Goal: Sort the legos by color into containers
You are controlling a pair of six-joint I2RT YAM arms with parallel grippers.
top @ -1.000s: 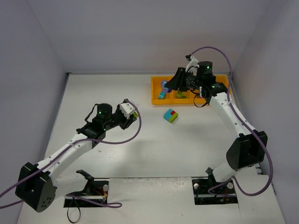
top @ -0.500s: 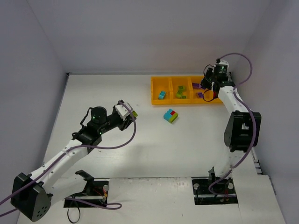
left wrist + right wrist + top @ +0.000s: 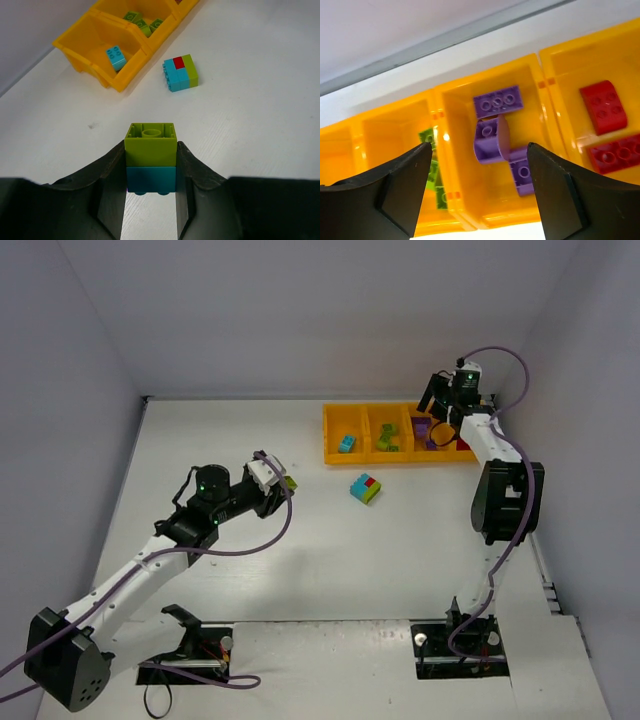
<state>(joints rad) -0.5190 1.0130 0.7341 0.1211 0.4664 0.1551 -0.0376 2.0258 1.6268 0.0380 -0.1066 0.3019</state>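
My left gripper is shut on a small lego stack, a lime brick on a teal brick, held well above the table. A teal, red and lime cluster lies on the table in front of the orange-yellow tray. My right gripper hangs open and empty over the third compartment, where purple bricks lie. Red bricks fill the rightmost compartment. Lime bricks sit in the second, and a single teal brick sits in the leftmost.
The tray stands against the back wall at the right. The right side wall is close behind the right arm. Purple cables loop off both arms. White tabletop stretches between the two arms.
My right gripper has travelled right along the tray and opened over the purple compartment. The left arm has shifted only slightly, still gripping the stack.
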